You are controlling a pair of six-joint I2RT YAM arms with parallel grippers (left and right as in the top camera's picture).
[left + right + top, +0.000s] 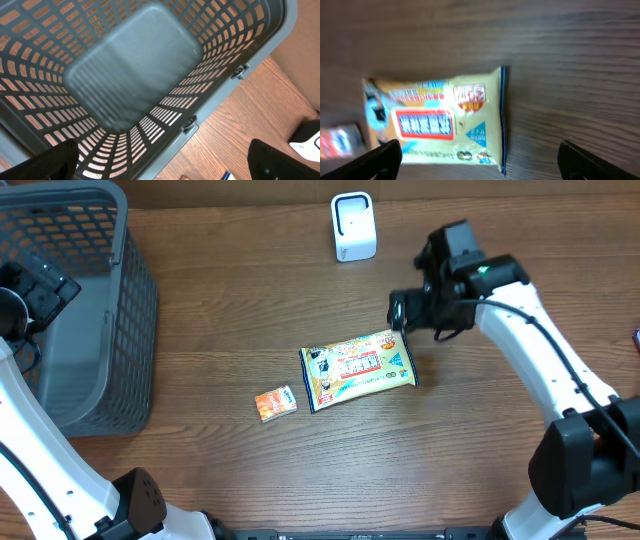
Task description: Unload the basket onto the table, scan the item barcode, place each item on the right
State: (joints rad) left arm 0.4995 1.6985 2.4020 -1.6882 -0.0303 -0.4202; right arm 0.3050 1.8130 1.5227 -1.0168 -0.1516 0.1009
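The packet [357,370] lies flat mid-bench [250,280]; right fingers [592,162], open and empty, hover near its far right corner. Left fingers [50,162], open and empty, hang over the basket [140,320] at the left edge.

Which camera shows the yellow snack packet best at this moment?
Overhead: the yellow packet shows whole, flat and fairly sharp. The right wrist view is closer but blurred, so its print is unreadable. The left wrist view looks down into the basket; the packet cannot be made out there.
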